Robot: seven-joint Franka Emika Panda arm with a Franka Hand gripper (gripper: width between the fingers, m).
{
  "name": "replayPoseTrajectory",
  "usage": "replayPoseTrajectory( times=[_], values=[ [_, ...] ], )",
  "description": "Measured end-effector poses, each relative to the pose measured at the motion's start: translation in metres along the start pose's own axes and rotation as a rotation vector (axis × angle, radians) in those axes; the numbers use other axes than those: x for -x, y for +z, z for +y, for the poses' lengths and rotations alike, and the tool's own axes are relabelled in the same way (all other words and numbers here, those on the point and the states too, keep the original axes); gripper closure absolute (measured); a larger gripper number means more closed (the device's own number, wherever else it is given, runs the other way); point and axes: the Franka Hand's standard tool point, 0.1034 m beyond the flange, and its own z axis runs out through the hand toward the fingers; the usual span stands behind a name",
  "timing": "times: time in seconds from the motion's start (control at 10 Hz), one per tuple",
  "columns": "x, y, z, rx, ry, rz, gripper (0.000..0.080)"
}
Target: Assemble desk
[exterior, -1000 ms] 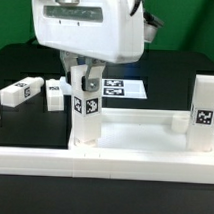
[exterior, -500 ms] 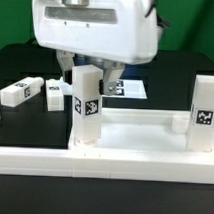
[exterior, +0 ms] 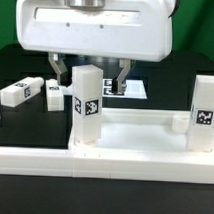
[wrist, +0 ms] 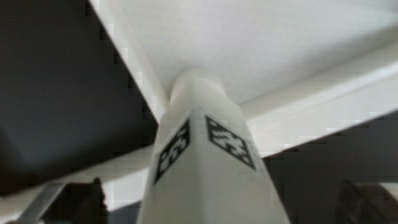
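Nearest in the exterior view runs the front rim of the desk top [exterior: 123, 161]. It lies on the black table [exterior: 14, 132] with its hollow side up, so the corner sockets face the arm. In the near corner, toward the exterior view's left, a leg [exterior: 87, 106] stands upright in its socket with a tag facing the camera. Nothing props it, which suggests it is seated, though how deep or how tight cannot be told. A second leg [exterior: 205, 113] stands upright at the corner toward the exterior view's right.

Around the top of the first leg hangs the gripper [exterior: 91, 76], spread wide. Its fingers [exterior: 124, 74] sit one on each side of the leg with a clear gap at both, so it has hold of nothing. The wrist view agrees: the leg [wrist: 205, 150] rises up the middle, the dark fingertips [wrist: 71, 200] stand off at either edge, and the desk top [wrist: 267, 50] spreads beyond.

This reads as a release after planting the leg. The sensible next move is a straight lift, so neither finger knocks the leg askew.

Farther back, toward the exterior view's left, loose legs [exterior: 20, 92] lie on the table, presumably waiting for the remaining corners. Farthest off, the marker board [exterior: 134, 88] lies flat, partly hidden behind the gripper
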Motion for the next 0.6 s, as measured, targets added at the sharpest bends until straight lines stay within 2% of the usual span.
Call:
replayPoseTrajectory(
  times=[0.6],
  values=[
    [0.0000,-0.0001,-0.0009,0.006,-0.421,0.000,0.0151]
  ],
)
